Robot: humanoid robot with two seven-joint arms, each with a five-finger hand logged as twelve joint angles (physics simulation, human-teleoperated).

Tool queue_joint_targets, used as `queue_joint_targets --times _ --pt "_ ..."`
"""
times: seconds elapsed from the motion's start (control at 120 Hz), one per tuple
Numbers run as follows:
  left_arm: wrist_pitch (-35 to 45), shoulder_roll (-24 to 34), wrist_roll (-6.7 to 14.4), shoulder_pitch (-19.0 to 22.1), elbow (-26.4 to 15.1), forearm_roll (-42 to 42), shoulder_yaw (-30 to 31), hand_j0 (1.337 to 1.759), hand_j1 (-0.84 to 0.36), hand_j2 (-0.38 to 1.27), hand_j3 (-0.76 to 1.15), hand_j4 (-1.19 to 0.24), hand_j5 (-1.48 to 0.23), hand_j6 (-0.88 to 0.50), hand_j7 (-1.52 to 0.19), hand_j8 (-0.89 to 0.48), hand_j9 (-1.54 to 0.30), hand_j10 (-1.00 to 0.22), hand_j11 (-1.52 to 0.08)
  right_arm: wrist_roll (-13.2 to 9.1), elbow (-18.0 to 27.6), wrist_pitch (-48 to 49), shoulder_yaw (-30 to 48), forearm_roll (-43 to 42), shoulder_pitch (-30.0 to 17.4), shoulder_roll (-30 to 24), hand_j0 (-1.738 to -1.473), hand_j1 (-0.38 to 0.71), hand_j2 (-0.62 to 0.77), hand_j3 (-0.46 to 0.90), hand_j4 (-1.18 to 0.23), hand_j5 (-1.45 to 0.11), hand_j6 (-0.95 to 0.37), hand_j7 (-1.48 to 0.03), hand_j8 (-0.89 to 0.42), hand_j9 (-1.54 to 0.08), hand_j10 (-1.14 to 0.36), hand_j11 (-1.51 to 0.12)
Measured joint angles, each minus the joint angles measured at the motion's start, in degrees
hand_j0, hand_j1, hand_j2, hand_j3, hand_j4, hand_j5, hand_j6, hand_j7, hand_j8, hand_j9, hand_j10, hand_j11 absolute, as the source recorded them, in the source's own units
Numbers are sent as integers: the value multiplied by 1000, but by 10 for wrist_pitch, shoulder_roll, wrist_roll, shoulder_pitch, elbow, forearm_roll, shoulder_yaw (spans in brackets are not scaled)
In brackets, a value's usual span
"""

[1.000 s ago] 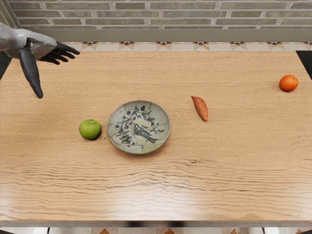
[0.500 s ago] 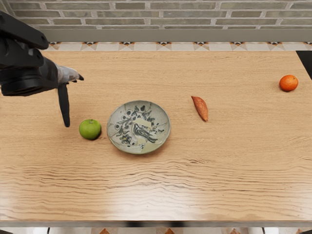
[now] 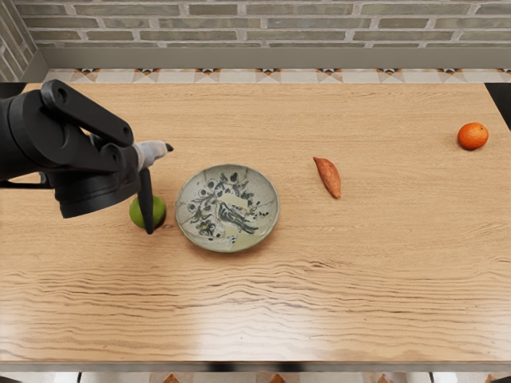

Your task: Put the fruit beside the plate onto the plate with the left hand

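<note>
A green apple (image 3: 158, 211) lies on the wooden table just left of the patterned plate (image 3: 267, 209), nearly touching its rim. My left hand (image 3: 156, 188) hangs right over the apple and is open. Its dark thumb points down in front of the fruit, while the other fingers (image 3: 157, 148) stretch to the right above it. The thumb hides the apple's middle. I see no grasp on the fruit. Nothing lies on the plate. The right arm is out of sight.
An orange-brown sweet potato (image 3: 327, 176) lies to the right of the plate. An orange (image 3: 473, 136) sits near the table's far right edge. A brick wall and tiled strip run behind the table.
My left arm has swung in from the far left corner, down and to the right, until the hand reached the apple. The apple and the plate have stayed put.
</note>
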Motion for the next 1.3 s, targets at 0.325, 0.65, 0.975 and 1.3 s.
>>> queue_joint_targets --times 0.325,0.65,0.975,1.3 --pt "33 -2 1 11 -32 -3 11 1658 319 5 0 -26 -33 -26 -33 -26 -33 -25 -33 0 0 0 0 0 0 0 -1658 -331 -3 0 -15 -20 -15 -20 -15 -20 -15 -20" --pt "55 -16 1 37 -28 -2 13 1658 224 21 0 -104 -135 -104 -135 -104 -135 -104 -135 0 0 0 0 0 0 0 -1658 -331 -3 0 -15 -20 -15 -20 -15 -20 -15 -20" --pt "70 -23 0 71 2 -5 19 1658 125 38 0 -187 -243 -187 -243 -187 -243 -187 -243 0 0 0 0 0 0 0 -1658 -331 -3 0 -15 -20 -15 -20 -15 -20 -15 -20" --pt "96 -25 -3 92 9 -15 14 1658 27 54 0 -269 -349 -269 -349 -269 -349 -269 -349 0 0 0 0 0 0 0 -1658 -331 -3 0 -15 -20 -15 -20 -15 -20 -15 -20"
